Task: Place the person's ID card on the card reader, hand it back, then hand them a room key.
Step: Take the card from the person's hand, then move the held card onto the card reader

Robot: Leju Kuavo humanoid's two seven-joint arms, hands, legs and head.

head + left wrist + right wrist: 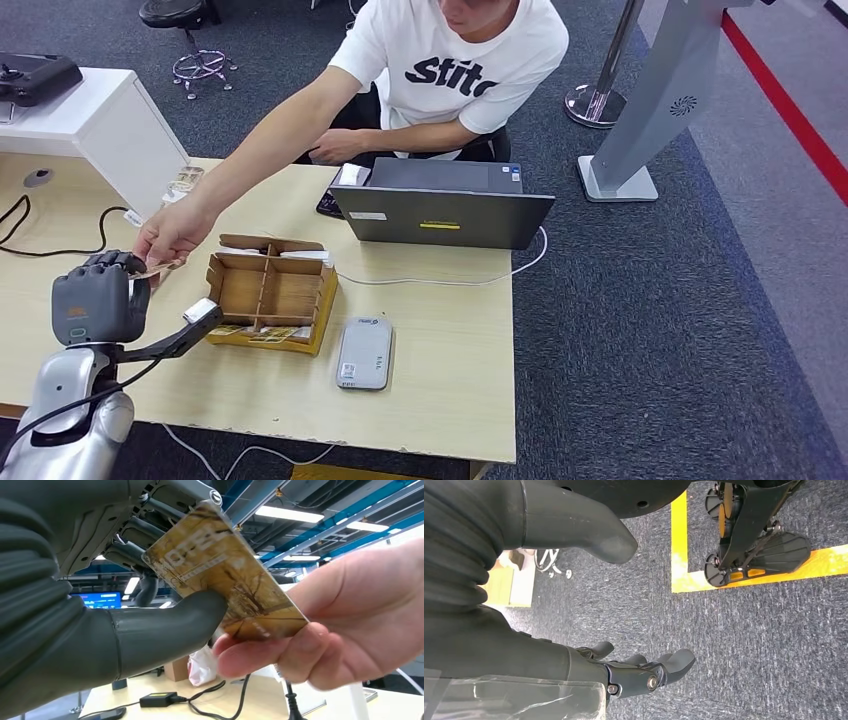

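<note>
A gold patterned room key card is pinched between the thumb and dark fingers of my left hand, raised over the table's left part. The person's hand grips the card's other end; in the head view that hand meets mine at the card. The grey card reader lies flat near the table's front edge, with nothing on it. My right hand hangs over the carpet, its fingers apart and holding nothing.
A cardboard divider box with cards in it sits between my left hand and the reader. A grey laptop stands behind it, with the seated person beyond. A white cabinet and black cables are at the left.
</note>
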